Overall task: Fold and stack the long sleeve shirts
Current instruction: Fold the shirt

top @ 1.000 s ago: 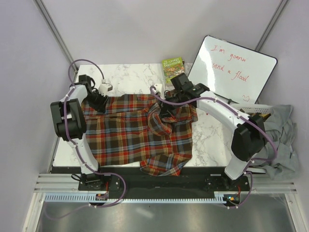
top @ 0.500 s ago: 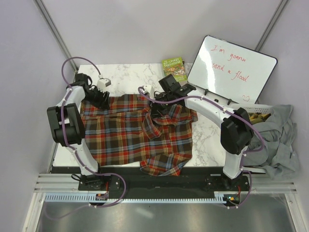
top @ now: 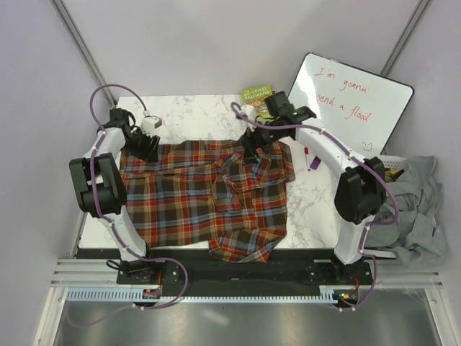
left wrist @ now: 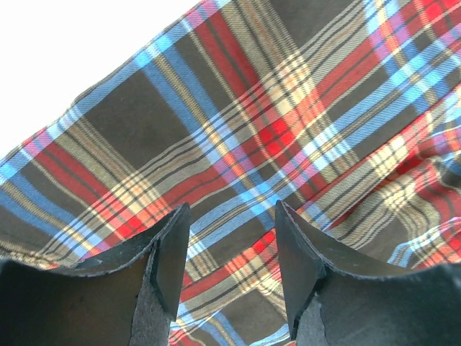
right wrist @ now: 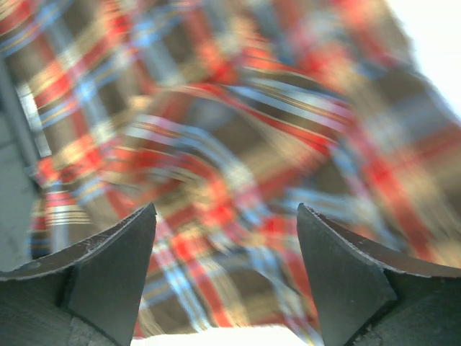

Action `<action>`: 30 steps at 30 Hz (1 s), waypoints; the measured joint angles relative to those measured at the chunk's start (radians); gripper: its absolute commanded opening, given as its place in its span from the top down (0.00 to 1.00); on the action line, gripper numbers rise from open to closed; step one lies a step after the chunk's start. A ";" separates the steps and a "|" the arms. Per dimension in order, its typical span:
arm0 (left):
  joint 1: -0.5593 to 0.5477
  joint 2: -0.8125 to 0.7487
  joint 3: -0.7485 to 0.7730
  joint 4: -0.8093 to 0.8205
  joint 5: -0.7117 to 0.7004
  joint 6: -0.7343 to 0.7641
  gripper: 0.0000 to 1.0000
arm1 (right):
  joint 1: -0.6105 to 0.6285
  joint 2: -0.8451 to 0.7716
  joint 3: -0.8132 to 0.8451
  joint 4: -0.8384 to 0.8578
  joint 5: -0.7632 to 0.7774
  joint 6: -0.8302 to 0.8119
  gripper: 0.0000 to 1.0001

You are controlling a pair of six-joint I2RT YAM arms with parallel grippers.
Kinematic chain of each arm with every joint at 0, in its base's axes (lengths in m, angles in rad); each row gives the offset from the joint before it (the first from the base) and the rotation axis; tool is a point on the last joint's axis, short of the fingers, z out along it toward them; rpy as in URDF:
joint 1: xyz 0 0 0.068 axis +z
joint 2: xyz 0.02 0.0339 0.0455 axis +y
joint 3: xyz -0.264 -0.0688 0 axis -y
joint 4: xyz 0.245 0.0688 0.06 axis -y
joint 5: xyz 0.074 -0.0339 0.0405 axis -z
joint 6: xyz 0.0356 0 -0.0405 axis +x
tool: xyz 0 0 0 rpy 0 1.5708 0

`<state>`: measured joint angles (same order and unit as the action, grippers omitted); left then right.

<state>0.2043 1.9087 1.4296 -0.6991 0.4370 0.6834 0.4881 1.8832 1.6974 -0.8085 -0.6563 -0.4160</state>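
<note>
A plaid long sleeve shirt (top: 194,198) in red, brown and blue checks lies spread over the marble table (top: 187,112), with a rumpled fold near its middle right. My left gripper (top: 151,148) sits at the shirt's far left corner. In the left wrist view it (left wrist: 232,206) is open, the flat plaid cloth (left wrist: 288,108) showing beneath the gap. My right gripper (top: 251,156) hovers over the shirt's far right part. In the right wrist view it (right wrist: 226,207) stands wide open with nothing between its fingers, above blurred plaid (right wrist: 238,122).
A whiteboard (top: 346,108) with red writing leans at the back right, a green box (top: 258,97) beside it. A marker (top: 308,158) lies on the table right of the shirt. A grey cloth heap (top: 421,209) and a basket (top: 389,167) sit off the table's right edge.
My right gripper has opened, let go of the raised shirt fold, and pulled back toward the far right; the fold is still rumpled. My left gripper has opened a little wider and edged farther back.
</note>
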 measured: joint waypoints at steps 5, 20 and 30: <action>0.002 0.015 0.000 0.000 -0.019 -0.001 0.43 | -0.110 0.053 0.046 -0.002 0.051 0.010 0.30; 0.010 0.096 0.027 0.055 -0.151 -0.082 0.46 | -0.079 0.291 -0.026 0.084 0.281 0.071 0.42; 0.043 0.162 0.075 0.102 -0.216 -0.111 0.58 | -0.100 0.165 -0.217 0.139 0.313 0.054 0.42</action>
<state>0.2478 2.0708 1.5047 -0.5968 0.2211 0.5724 0.3885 2.0483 1.4799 -0.6697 -0.3435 -0.3622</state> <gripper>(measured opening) 0.451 0.574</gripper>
